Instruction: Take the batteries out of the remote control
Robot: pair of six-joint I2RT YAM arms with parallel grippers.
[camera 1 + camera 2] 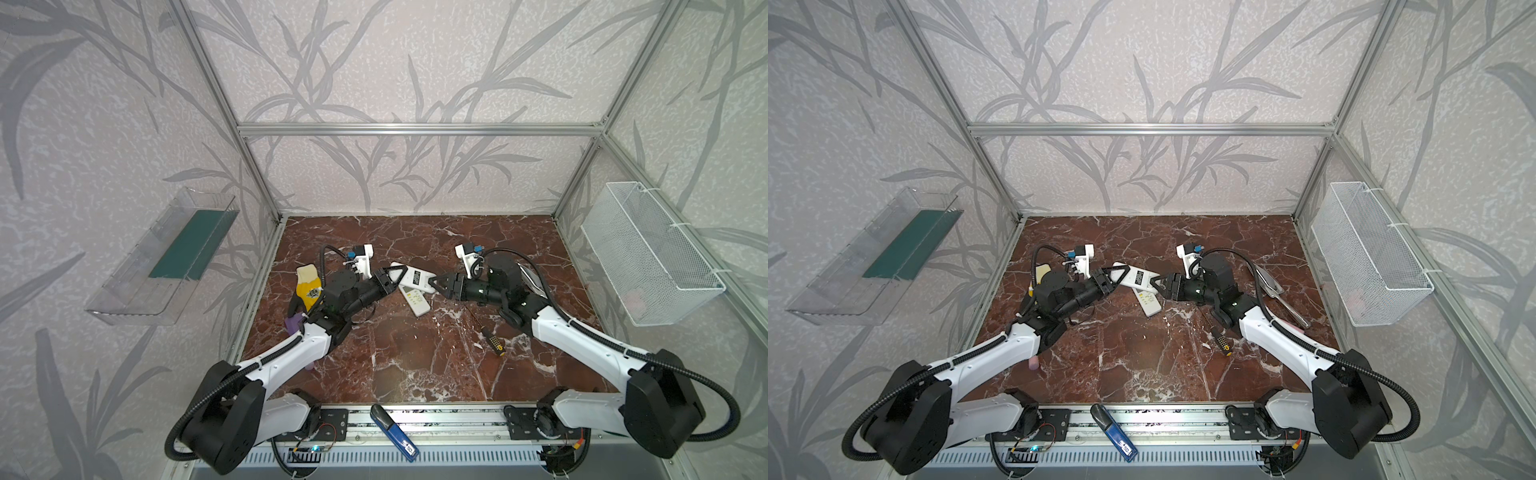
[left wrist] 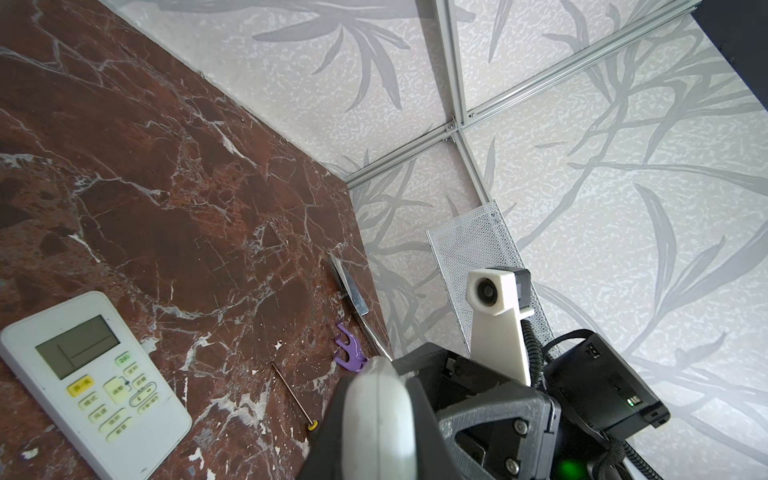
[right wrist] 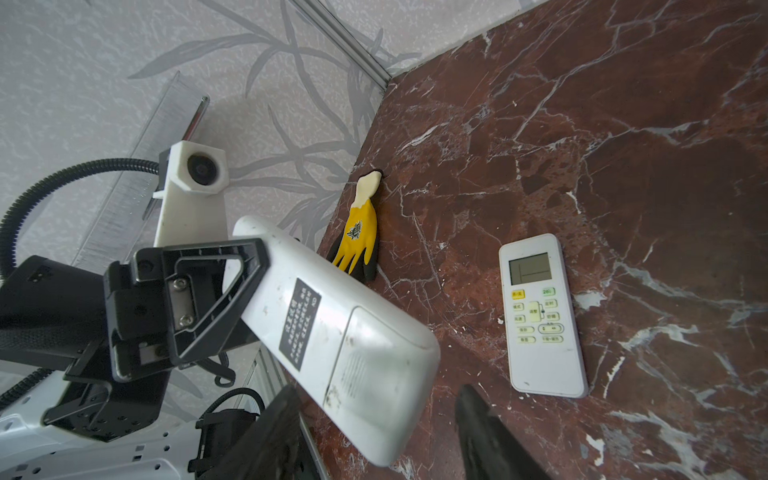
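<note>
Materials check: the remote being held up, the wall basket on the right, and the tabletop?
Held remote: looks like white hard plastic, semi-glossy; it catches highlights and shows dirty scuffs. Basket: probably white-coated metal mesh; fine see-through grid, wire rim. Tabletop: red-brown marble look with white veins, slight sheen; real stone or printed laminate, cannot tell.

Bright, even, diffuse light fills the cell, and no hard source shows. In both top views the arms cast only soft, faint shadows on the table (image 1: 415, 365). A pale sheen lies on the marble toward 6 o'clock, with whiter glare on the front rail (image 1: 440, 415). The wide lens stretches the walls and splays the frame posts (image 1: 216, 91) toward 9 and 3 o'clock. The held remote (image 3: 332, 324) carries washed-out highlights in the right wrist view and is a close, unfocused blur in the left wrist view.
</note>
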